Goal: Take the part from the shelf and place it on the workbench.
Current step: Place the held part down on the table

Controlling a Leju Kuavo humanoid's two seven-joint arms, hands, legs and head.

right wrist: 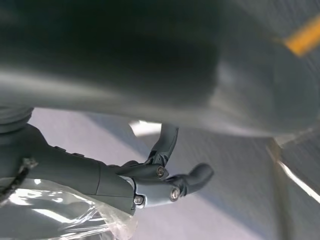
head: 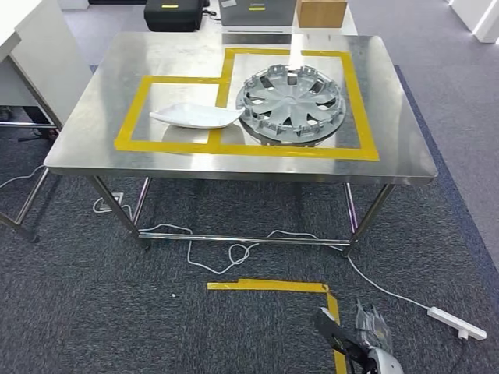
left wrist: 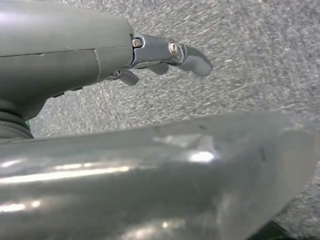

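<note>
Right hand (head: 360, 344): closest thing to the camera, down at the bottom edge of the head view right of centre, hanging low over the carpet. Wrist view shows its fingers (right wrist: 196, 176) loosely stretched out with nothing in them, some clear plastic wrap bunched at the wrist.
Left hand (left wrist: 170, 52): seen from its own wrist camera, fingers out and apart, holding nothing, grey carpet behind it.
Floor: dark grey carpet (head: 88, 312), with a yellow tape corner (head: 282, 287) stuck down at lower centre. White cable (head: 235, 253) loops under the counter and runs to a power strip (head: 458, 323) at lower right.
Counter (head: 400, 148): shiny steel top on metal legs, fills the upper half of the frame. Yellow tape boxes (head: 359, 109) mark out two zones on it, smaller one on the left, bigger on the right.
Part (head: 291, 103): silver hubcap, lying flat inside the bigger right zone, centre-right of the counter.
White tray (head: 197, 116): shallow white dish in the left zone, its right tip just at the hubcap's rim, can't tell if they touch.
Behind the counter: black case (head: 174, 14) at top centre-left, a grey box (head: 257, 12) beside it, cardboard box (head: 320, 12) further right.
Left edge: white furniture (head: 44, 54) at upper left.
</note>
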